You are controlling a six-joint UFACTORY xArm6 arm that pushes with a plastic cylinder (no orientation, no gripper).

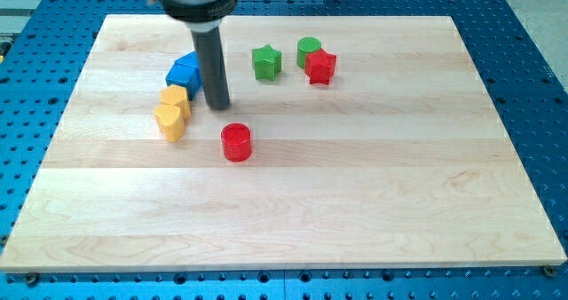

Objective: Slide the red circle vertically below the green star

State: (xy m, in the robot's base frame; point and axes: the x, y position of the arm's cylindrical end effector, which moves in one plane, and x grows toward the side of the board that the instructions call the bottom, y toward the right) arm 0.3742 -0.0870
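You can see a wooden board (355, 202) lying on a blue table (532, 34) full of little holes. The dark rod (213, 65) comes down from the top of the frame, left of the middle. There is no gripper here, so nothing can open or close, and the rod holds nothing. My tip (218, 106) sits on the board in the upper left part.

Look just to the left of the rod. The blue block (184, 71) is there, right beside it; you cannot tell if they touch. Its shape is hard to make out. Below the blue block sit two yellow blocks, pressed close together. The upper yellow block (175, 97) is near my tip, on its left. The lower yellow block (169, 121) is a bit lower and further left.

The red circle (237, 142) stands alone, below my tip and a little to the right. It is near my tip but not touching it.

The green star (266, 62) is up and to the right of the red circle, right of the rod. The red circle is lower than the star and a little left of it. Further right, a green round block (308, 47) and a red star (320, 67) sit touching each other.
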